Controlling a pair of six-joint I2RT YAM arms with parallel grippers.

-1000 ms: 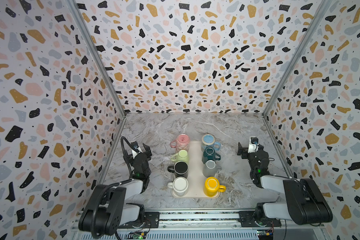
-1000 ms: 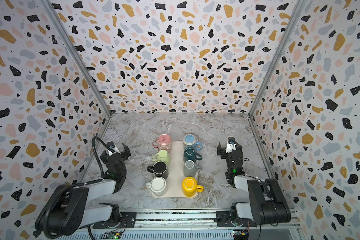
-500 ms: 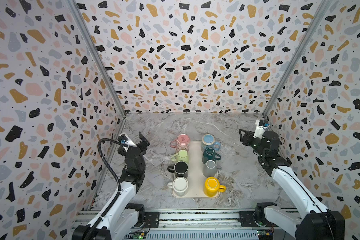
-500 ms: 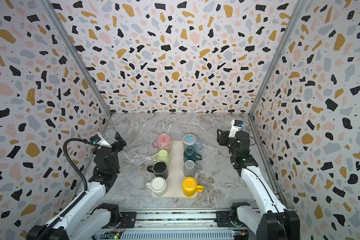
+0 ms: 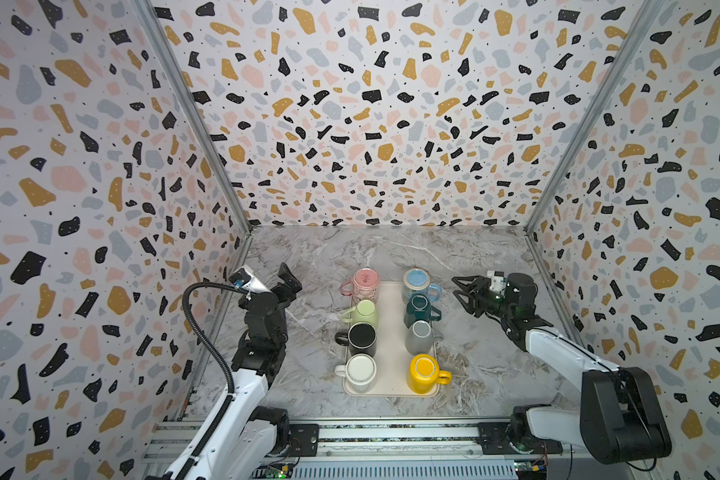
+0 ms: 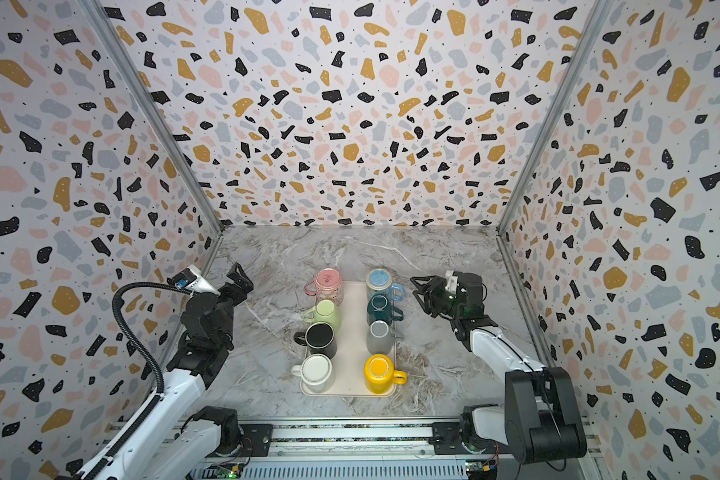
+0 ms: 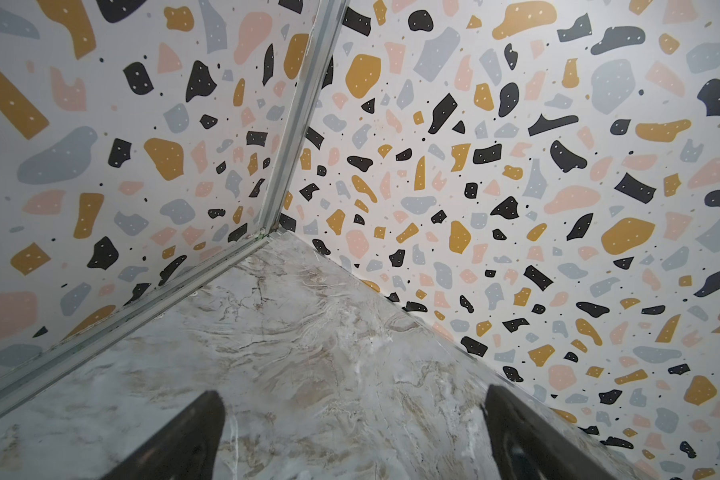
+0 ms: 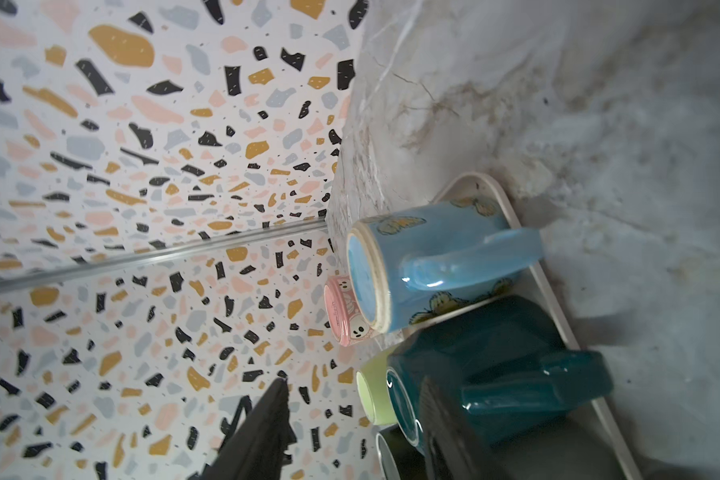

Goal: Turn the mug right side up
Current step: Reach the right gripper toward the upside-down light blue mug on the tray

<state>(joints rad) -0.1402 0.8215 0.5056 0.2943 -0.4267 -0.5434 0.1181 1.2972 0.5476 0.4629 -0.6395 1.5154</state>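
Several mugs stand base-up in two rows on a cream tray. The far pair is a pink mug and a light blue mug. A dark teal mug stands just in front of the blue one. My right gripper is rolled on its side, right of the blue and teal mugs and clear of them. Its jaws are partly open and hold nothing. My left gripper hovers wide open and empty, left of the tray, facing the back left corner.
Nearer on the tray stand green, black, grey, white and yellow mugs. Patterned walls close the marble table on three sides. A metal rail runs along the front.
Both arms rose from their folded rest near the front rail and reached out. The right gripper narrowed, rolled onto its side and moved left toward the far mugs.
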